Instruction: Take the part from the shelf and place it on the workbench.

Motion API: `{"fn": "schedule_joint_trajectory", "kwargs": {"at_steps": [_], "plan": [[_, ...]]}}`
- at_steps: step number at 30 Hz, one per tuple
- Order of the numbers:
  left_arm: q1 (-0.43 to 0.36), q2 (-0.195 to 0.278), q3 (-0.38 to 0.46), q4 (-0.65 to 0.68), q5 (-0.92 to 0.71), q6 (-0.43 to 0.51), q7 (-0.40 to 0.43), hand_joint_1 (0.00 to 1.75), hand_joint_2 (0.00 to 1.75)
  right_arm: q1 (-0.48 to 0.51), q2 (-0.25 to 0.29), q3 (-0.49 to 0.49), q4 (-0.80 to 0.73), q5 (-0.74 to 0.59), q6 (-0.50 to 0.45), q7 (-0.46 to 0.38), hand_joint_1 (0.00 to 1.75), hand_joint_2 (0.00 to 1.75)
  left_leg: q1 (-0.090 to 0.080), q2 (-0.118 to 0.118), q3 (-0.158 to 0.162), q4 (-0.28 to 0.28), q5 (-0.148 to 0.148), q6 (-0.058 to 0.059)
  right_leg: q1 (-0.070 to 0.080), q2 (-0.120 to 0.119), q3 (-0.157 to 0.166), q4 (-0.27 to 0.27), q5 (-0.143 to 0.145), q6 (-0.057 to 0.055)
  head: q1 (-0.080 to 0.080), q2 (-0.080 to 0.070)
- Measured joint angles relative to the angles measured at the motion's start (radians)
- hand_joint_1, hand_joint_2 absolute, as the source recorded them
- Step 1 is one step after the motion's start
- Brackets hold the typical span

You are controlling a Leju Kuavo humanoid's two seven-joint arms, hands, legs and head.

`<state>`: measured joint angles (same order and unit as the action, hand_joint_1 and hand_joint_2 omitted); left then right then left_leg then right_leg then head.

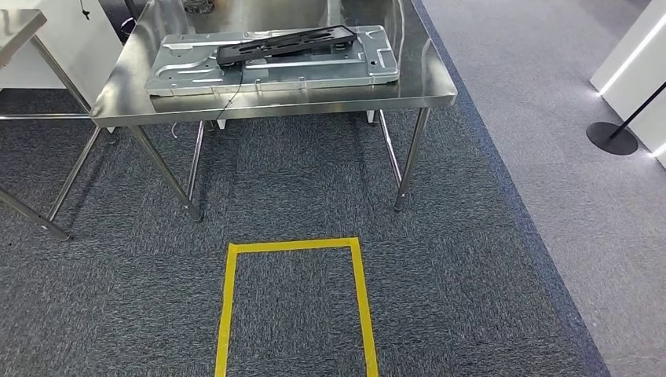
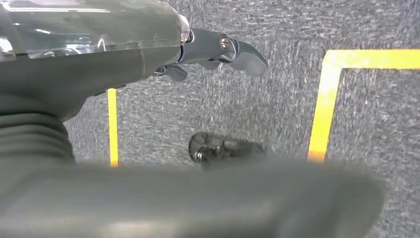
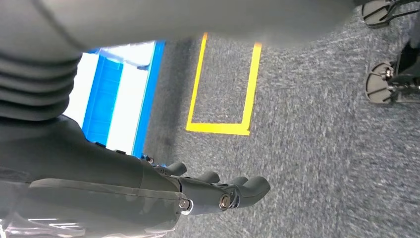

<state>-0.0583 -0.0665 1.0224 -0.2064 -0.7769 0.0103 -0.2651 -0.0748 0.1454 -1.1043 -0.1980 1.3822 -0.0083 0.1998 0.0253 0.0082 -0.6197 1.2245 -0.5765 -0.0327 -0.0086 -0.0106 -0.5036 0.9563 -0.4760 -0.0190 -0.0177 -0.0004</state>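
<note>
A steel workbench (image 1: 424, 82) stands ahead of me in the head view. On it lies a flat silver sheet-metal panel (image 1: 188, 67), and a long black frame-shaped part (image 1: 287, 43) rests across the panel's top with a thin cable trailing off the front edge. My left hand (image 2: 198, 54) hangs over grey carpet with its fingers apart and nothing in it. My right hand (image 3: 208, 191) also hangs over the carpet, fingers stretched out side by side, holding nothing.
A yellow tape rectangle (image 1: 360, 298) marks the carpet between me and the workbench. A second steel table (image 1: 16, 27) stands at the far left. At the right are a black stand base (image 1: 612, 138) and a white block (image 1: 636, 63). A blue-and-white panel (image 3: 114, 94) is near my right hand.
</note>
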Motion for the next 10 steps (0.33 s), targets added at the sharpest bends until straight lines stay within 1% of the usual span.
{"fn": "schedule_joint_trajectory", "kwargs": {"at_steps": [1, 2, 3, 4, 5, 6, 7, 8, 9, 10], "plan": [[-0.001, 0.001, 0.000, 0.000, -0.002, 0.003, 0.002, 0.00, 1.75, 0.000, 0.000, -0.001, 0.000, -0.003, -0.002, -0.001, 0.00, 0.44, 0.008, 0.000, 0.036, -0.071, 0.036, -0.010, -0.003, 0.002, -0.004, 0.011, -0.005, 0.004, 0.000, 0.000], [-0.003, 0.001, 0.000, 0.000, -0.003, 0.005, 0.004, 0.00, 1.75, -0.001, 0.000, -0.004, 0.001, -0.008, -0.004, -0.004, 0.00, 0.44, 0.012, -0.002, 0.070, -0.138, 0.056, -0.018, -0.003, 0.003, -0.011, 0.025, -0.011, 0.010, 0.000, 0.000], [-0.004, 0.000, 0.000, 0.000, -0.006, 0.007, 0.007, 0.00, 1.75, -0.002, -0.001, -0.007, 0.001, -0.014, -0.005, -0.009, 0.00, 0.87, 0.015, -0.004, 0.093, -0.186, 0.069, -0.013, -0.002, 0.006, -0.018, 0.039, -0.017, 0.016, 0.000, 0.000], [-0.005, 0.000, 0.000, 0.000, -0.008, 0.008, 0.010, 0.00, 1.75, -0.004, -0.002, -0.011, 0.001, -0.020, -0.004, -0.016, 0.00, 1.31, 0.015, -0.006, 0.102, -0.210, 0.071, -0.008, 0.001, 0.007, -0.025, 0.051, -0.021, 0.021, 0.000, 0.000], [-0.006, 0.000, 0.000, 0.000, -0.009, 0.007, 0.013, 0.00, 1.75, -0.005, -0.002, -0.014, 0.001, -0.025, -0.002, -0.021, 0.00, 1.75, 0.012, -0.008, 0.099, -0.210, 0.065, 0.001, 0.003, 0.009, -0.031, 0.057, -0.023, 0.026, 0.000, 0.000], [-0.006, 0.000, 0.000, 0.000, -0.010, 0.005, 0.018, 0.00, 1.75, -0.006, -0.002, -0.017, 0.001, -0.029, -0.001, -0.024, 0.00, 1.75, 0.011, -0.008, 0.095, -0.208, 0.069, 0.012, 0.002, 0.009, -0.034, 0.059, -0.022, 0.028, 0.000, 0.000], [-0.006, 0.001, -0.002, 0.000, -0.008, 0.003, 0.023, 0.00, 1.75, -0.006, -0.002, -0.018, 0.001, -0.034, 0.000, -0.025, 0.00, 1.75, 0.009, -0.008, 0.093, -0.207, 0.070, 0.011, 0.001, 0.010, -0.036, 0.058, -0.020, 0.031, 0.000, 0.000], [-0.005, 0.002, -0.007, 0.000, -0.004, 0.001, 0.028, 0.00, 1.75, -0.005, -0.003, -0.015, 0.001, -0.043, -0.001, -0.024, 0.00, 1.75, 0.007, -0.008, 0.091, -0.207, 0.070, 0.014, 0.000, 0.010, -0.036, 0.056, -0.018, 0.034, 0.000, 0.000], [-0.003, 0.004, -0.016, 0.000, 0.004, -0.001, 0.033, 0.00, 1.31, -0.003, -0.004, -0.008, 0.000, -0.057, -0.002, -0.024, 0.00, 1.75, 0.006, -0.008, 0.091, -0.207, 0.070, 0.016, -0.002, 0.010, -0.036, 0.054, -0.017, 0.036, 0.000, 0.000], [-0.003, 0.005, -0.021, 0.000, 0.009, -0.002, 0.035, 0.00, 1.16, -0.002, -0.004, -0.003, 0.000, -0.065, -0.003, -0.023, 0.00, 1.75, 0.006, -0.008, 0.090, -0.207, 0.071, 0.017, -0.002, 0.010, -0.036, 0.053, -0.016, 0.037, 0.000, 0.000]]}}
